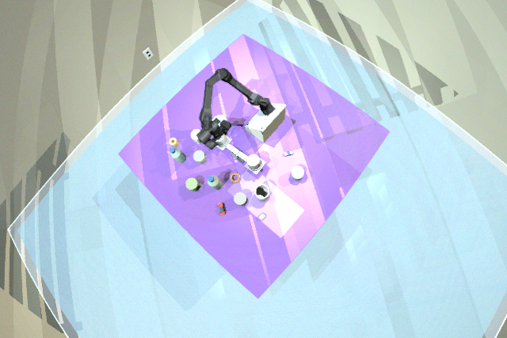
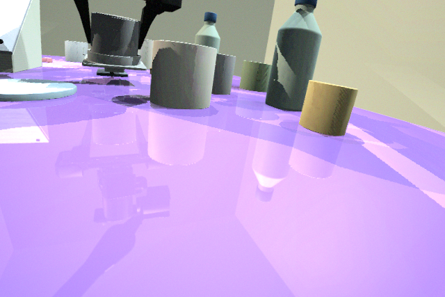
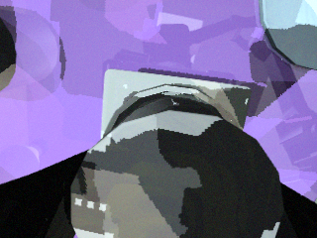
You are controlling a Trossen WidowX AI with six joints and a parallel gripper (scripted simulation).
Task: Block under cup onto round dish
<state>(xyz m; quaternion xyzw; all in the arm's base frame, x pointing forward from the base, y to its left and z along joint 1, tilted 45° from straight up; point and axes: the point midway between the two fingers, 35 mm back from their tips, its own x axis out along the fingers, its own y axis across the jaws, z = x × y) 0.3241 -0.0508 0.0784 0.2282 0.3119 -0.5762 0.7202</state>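
Observation:
My gripper (image 1: 221, 138) (image 2: 114, 44) (image 3: 171, 161) is shut on the near cup (image 1: 222, 142) (image 2: 114, 35) (image 3: 144, 185), a grey, upright cup, one finger on each side. The cup appears to sit in the low ring on the balance's square end plate (image 2: 142, 66) (image 3: 113, 89); any gap under it cannot be made out. The other cup (image 1: 253, 161) stands on the far end of the white balance (image 1: 236, 151). The pale blue round dish (image 1: 219, 116) (image 2: 39, 89) (image 3: 292, 20) lies close by and has no cup above it. The block is not visible.
A pale cup (image 1: 195, 134) (image 2: 182, 76) stands beside the held cup. A yellow cup (image 1: 173, 142) (image 2: 327, 108) and a blue-capped bottle (image 1: 178, 156) (image 2: 296, 60) stand farther out. A white box (image 1: 261, 121) (image 2: 28, 35) stands beyond the dish. Another bottle (image 1: 215, 183) stands beside the balance.

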